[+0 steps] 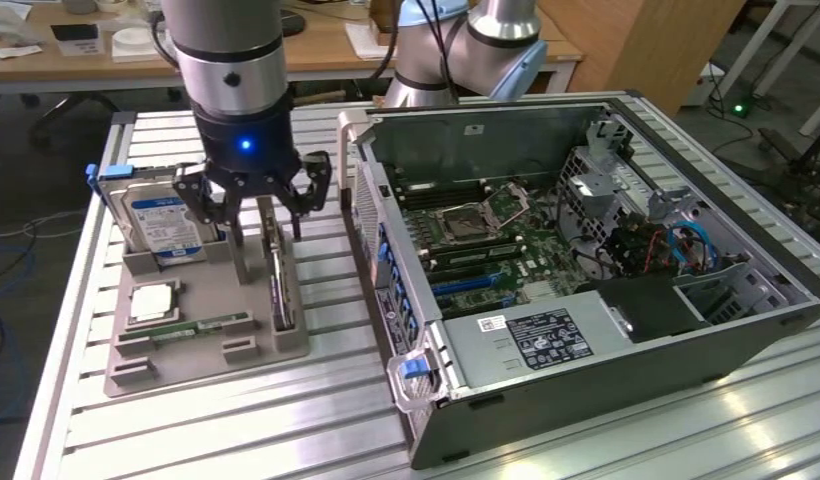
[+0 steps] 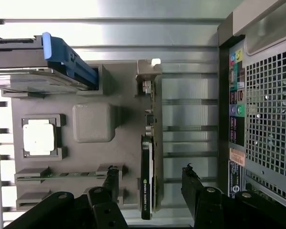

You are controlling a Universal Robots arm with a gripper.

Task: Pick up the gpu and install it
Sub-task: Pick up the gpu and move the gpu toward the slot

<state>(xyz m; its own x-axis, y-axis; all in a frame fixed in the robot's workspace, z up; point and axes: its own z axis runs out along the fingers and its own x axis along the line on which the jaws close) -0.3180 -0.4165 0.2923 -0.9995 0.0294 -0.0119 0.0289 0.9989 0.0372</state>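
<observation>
No text legible. Blue-white label on hard drive (image 1: 163, 225), black label on power supply (image 1: 550, 338), pale print along gpu (image 2: 147, 183) edge: all too small to read.

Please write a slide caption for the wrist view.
Gripper, jaws open, over the gpu standing on edge in the gray tray.

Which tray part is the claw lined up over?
The gpu, the thin dark card on edge below the claw; hard drive and square chip sit aside.
</observation>
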